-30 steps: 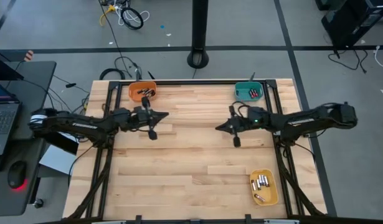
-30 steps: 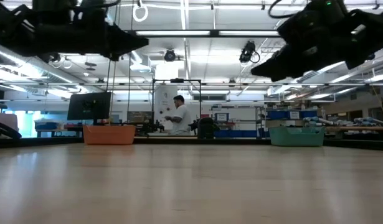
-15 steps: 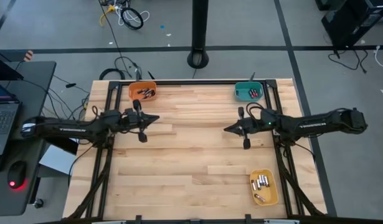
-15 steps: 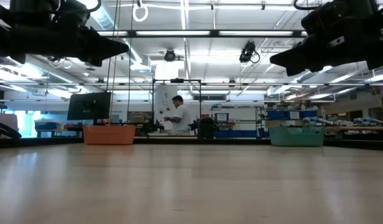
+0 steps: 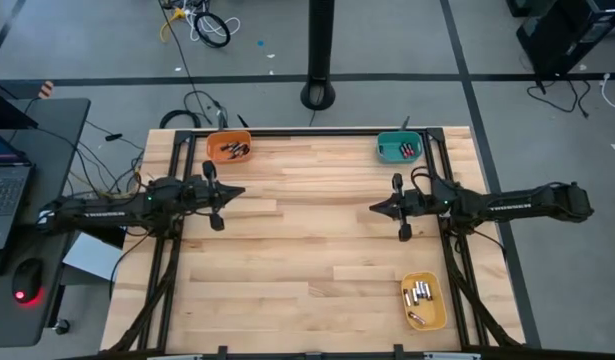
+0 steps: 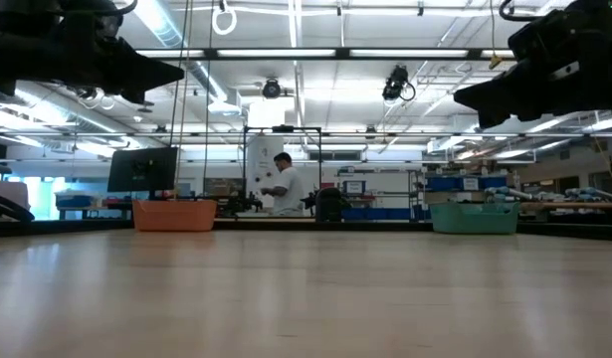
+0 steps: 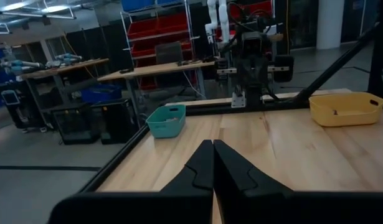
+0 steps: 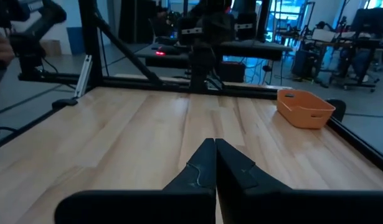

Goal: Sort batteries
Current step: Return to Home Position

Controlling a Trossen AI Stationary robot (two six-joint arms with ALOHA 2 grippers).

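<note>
The left end effector [image 5: 237,190] is held above the light wooden counter [image 5: 307,250], clenched on nothing; in the left wrist view its two dark fingers [image 7: 200,171] are pressed together at the tips. The right end effector [image 5: 375,208] is held opposite it, well apart, tip facing tip. It is likewise clenched and empty, with its fingers [image 8: 203,165] closed against each other.

The small cylindrical batteries are found only inside three plastic bins. A few dark batteries [image 5: 231,150] lie in the orange rectangular bin [image 5: 212,141], near the left end effector and beyond it toward the counter's far edge. Black batteries with reddish ends [image 5: 406,150] lie in the teal bin [image 5: 385,151], near the right end effector and also on its far-edge side. Silvery grey batteries [image 5: 419,295] lie in the yellow bin [image 5: 434,318], well apart from the right end effector, toward the near edge.

Pale lettering [image 5: 99,210] is seen along the left forearm, and the same on the right, but it is too small to be read.
</note>
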